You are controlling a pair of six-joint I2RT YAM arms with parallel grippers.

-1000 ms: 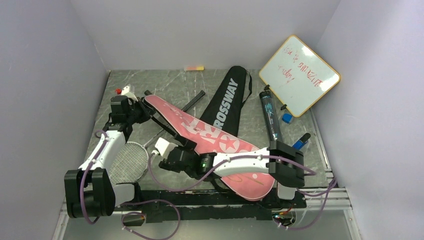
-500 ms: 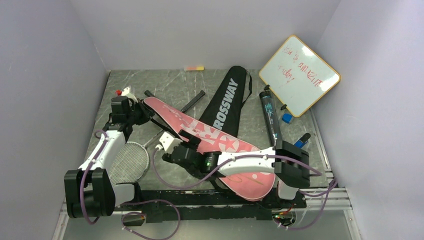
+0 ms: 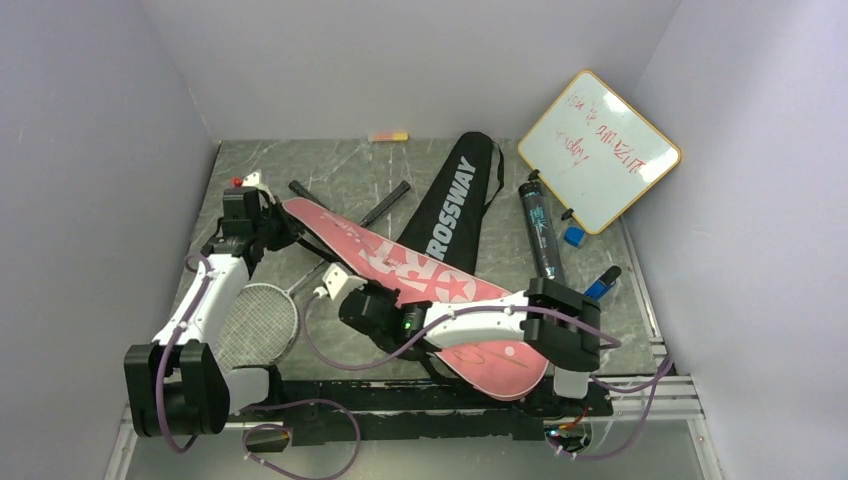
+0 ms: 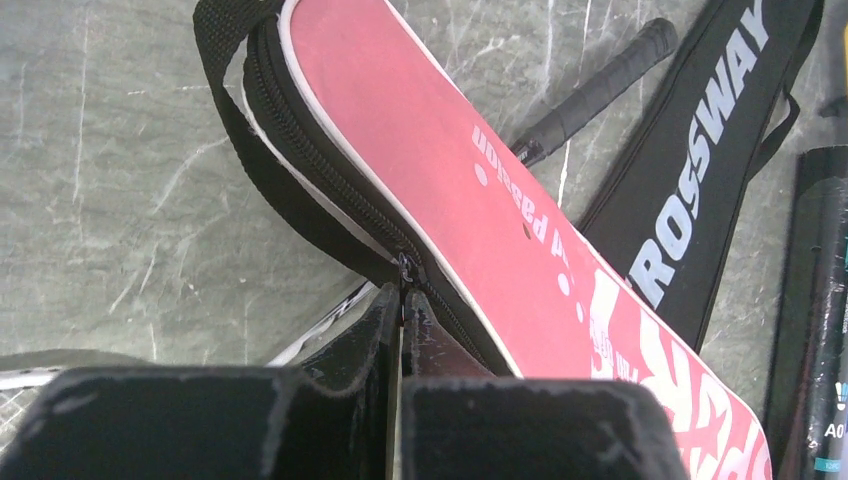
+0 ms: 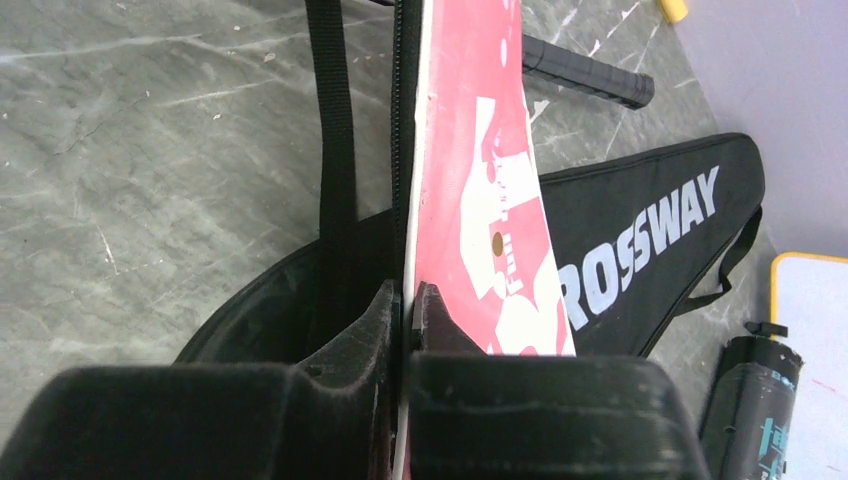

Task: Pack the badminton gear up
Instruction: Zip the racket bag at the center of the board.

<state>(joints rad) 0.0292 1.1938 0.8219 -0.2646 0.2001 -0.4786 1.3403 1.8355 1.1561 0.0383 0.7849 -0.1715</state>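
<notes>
Both pincers are pinched shut on your pink "SPORT" cover (image 4: pixel 450 170): left gripper (image 4: pixel 402 310) at its zipper (image 4: pixel 322 152), upper left overhead; right gripper (image 5: pixel 405 305) on its edge, mid-frame.

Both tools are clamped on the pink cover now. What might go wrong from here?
The left tool and right tool each pinch only the thin zipper edge of the pink cover, so a pull may slip off. The black strap hangs beside the zipper and could snag. The cover lies across the black CROSSWAY cover, which might get dragged along.
</notes>
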